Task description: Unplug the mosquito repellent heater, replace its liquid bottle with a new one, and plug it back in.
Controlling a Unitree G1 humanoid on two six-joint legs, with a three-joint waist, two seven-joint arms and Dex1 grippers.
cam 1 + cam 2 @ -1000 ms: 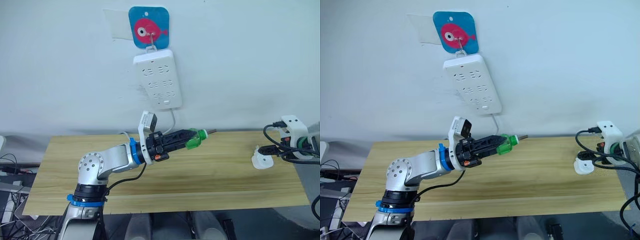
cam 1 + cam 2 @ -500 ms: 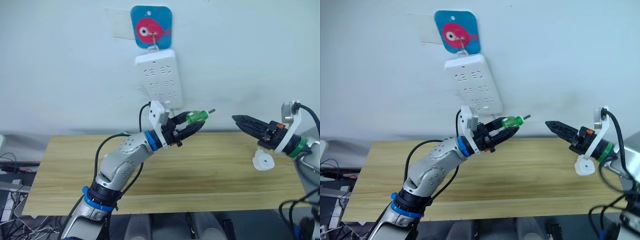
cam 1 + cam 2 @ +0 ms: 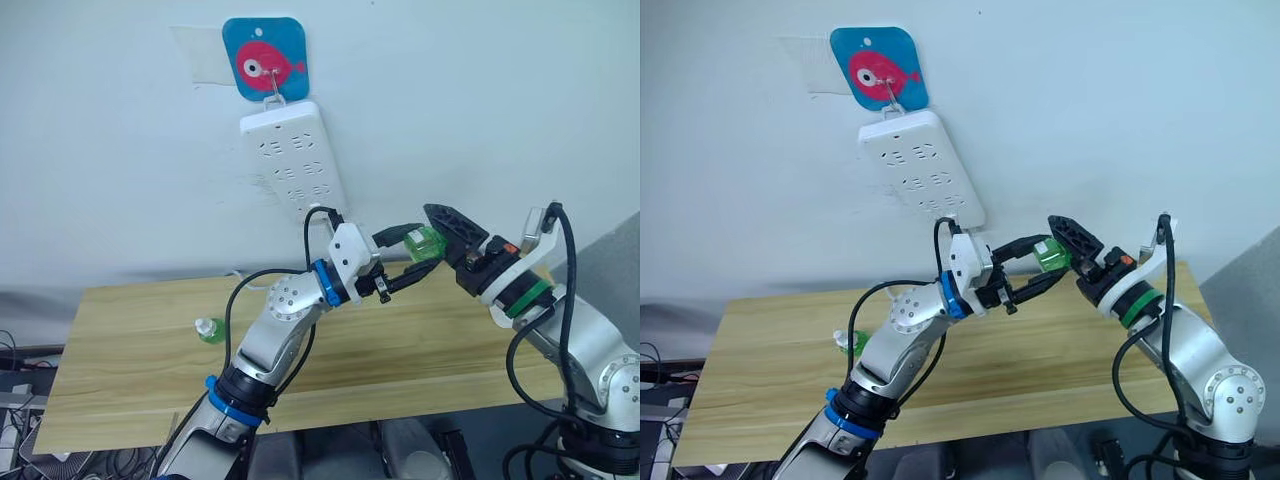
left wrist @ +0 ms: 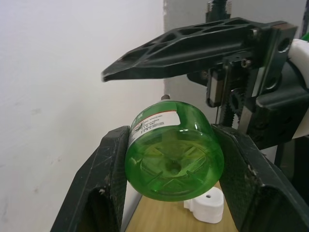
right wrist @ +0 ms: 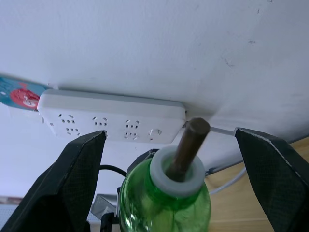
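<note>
Gripping a green liquid bottle (image 4: 174, 152) base-first, the left gripper (image 4: 169, 179) holds it between the spread fingers of the right gripper (image 5: 169, 179).
Right wrist view shows its brown wick (image 5: 189, 145) aimed at the camera; left wrist view shows the white heater (image 4: 205, 209) lying on the worktop (image 3: 140, 370).

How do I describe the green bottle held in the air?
Below the white power strip on the wall, two arms meet above the wooden table. The green bottle sits in the left claw, unlike the second bottle lying on the table.
</note>
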